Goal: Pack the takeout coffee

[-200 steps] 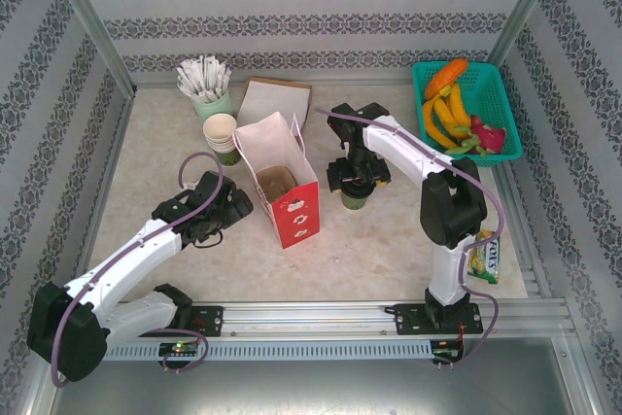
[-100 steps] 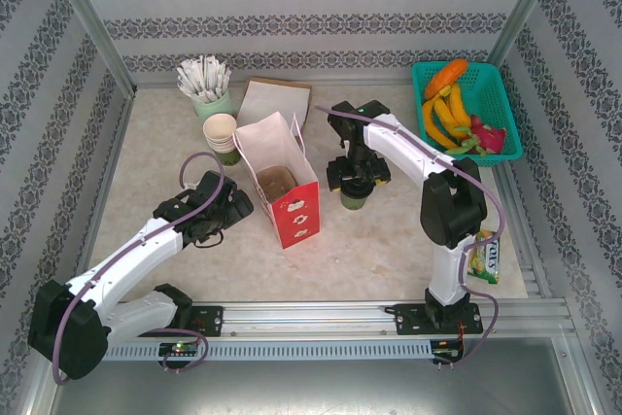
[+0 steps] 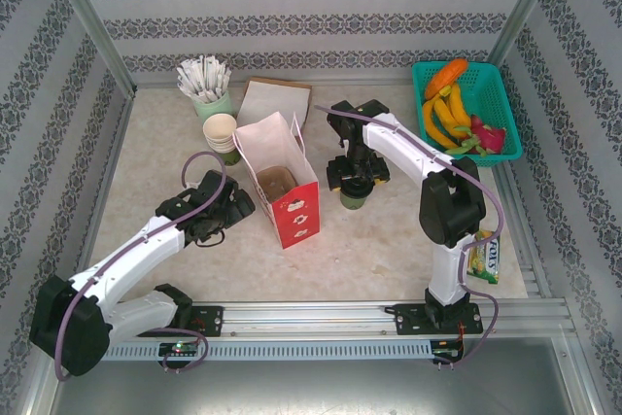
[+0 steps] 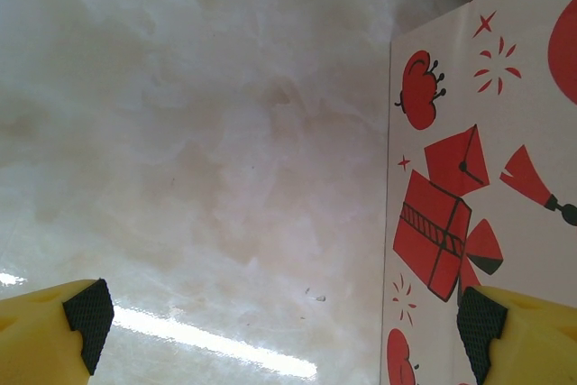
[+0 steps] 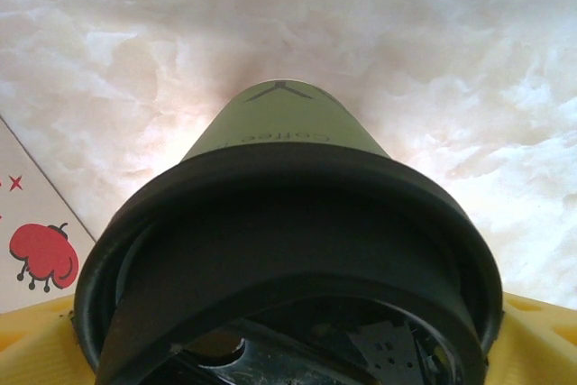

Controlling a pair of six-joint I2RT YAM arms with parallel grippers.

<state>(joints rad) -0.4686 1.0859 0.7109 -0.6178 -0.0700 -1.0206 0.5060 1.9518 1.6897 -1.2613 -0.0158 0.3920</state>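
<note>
Coffee not packed yet. Takeout coffee (image 3: 354, 197) stands upright on table (image 3: 389, 250), approx mid-table, just right of paper bag (image 3: 294, 213) and outside it. R gripper (image 3: 356, 178) sits over it, jaws wide, one each side of black lid (image 5: 288, 214). Can't tell if pads touch; cup base looks down on the surface, so no lift. L gripper (image 4: 284, 322) wide open, holds nothing, low at bag's left wall, prob. to brace it. Bag upright, mouth open. Left to do: close on cup, lift, move over bag, lower in, release.

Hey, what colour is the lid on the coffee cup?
The lid is black, on a pale-green cup; right wrist view shows it best.
</note>
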